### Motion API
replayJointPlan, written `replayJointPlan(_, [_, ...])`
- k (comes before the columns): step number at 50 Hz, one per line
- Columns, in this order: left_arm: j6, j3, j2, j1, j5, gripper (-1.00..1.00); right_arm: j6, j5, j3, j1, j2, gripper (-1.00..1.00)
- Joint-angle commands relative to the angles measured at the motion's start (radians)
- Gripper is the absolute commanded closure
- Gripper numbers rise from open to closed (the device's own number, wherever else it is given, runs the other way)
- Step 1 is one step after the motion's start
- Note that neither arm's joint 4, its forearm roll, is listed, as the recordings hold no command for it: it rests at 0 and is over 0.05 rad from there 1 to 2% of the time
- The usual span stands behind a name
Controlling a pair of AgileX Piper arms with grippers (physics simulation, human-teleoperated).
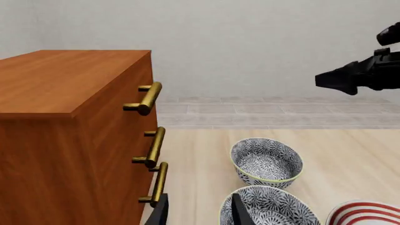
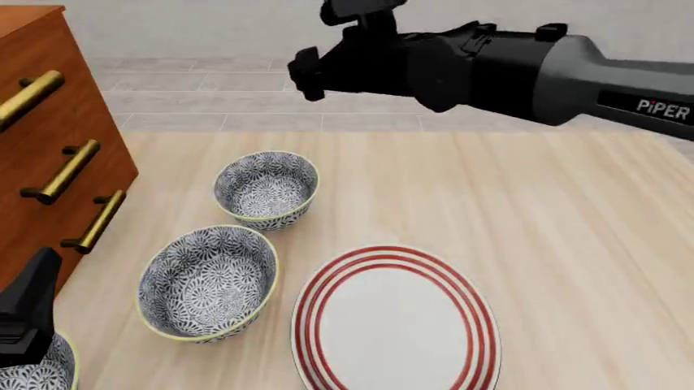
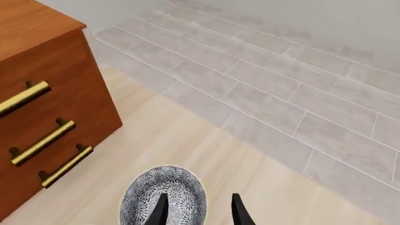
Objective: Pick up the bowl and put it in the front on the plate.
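The right gripper (image 2: pixel 305 71) hangs high in the upper middle of the front view, fingers parted a little with nothing between them, and its wrist camera looks down on the far patterned bowl (image 3: pixel 164 197) at the bottom of that picture, so that arm seems lined up for a descent. The left gripper (image 2: pixel 28 313) sits low at the lower-left edge, also empty, its dark fingers (image 1: pixel 240 213) spread apart at the foot of its own view.

Which bowl counts as "in the front" is a judgement: the nearest bowl (image 2: pixel 38 372) peeks from the bottom-left corner under the left gripper, the middle bowl (image 2: pixel 207 282) lies just beside the red-ringed plate (image 2: pixel 396 325), which is bare. All three form a diagonal row.

A wooden drawer cabinet (image 2: pixel 49 122) with brass handles (image 2: pixel 67 172) stands left on the pale wood bench (image 2: pixel 564 244); grey floor tiles (image 3: pixel 281 84) and a plain wall lie beyond.
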Motion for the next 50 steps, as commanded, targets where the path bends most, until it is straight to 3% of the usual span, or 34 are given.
replayJointPlan(1, [0.000, 0.000, 0.000, 0.000, 0.000, -1.00, 0.019, 0.001, -0.102, -0.020, 0.157, -1.00])
replayJointPlan(25, [0.000, 0.000, 0.000, 0.000, 0.000, -1.00, -0.018, 0.005, -0.193, -0.054, 0.320, -1.00])
replayJointPlan(50, [0.000, 0.000, 0.000, 0.000, 0.000, -1.00, 0.046, -0.008, -0.200, -0.041, 0.385, -1.00])
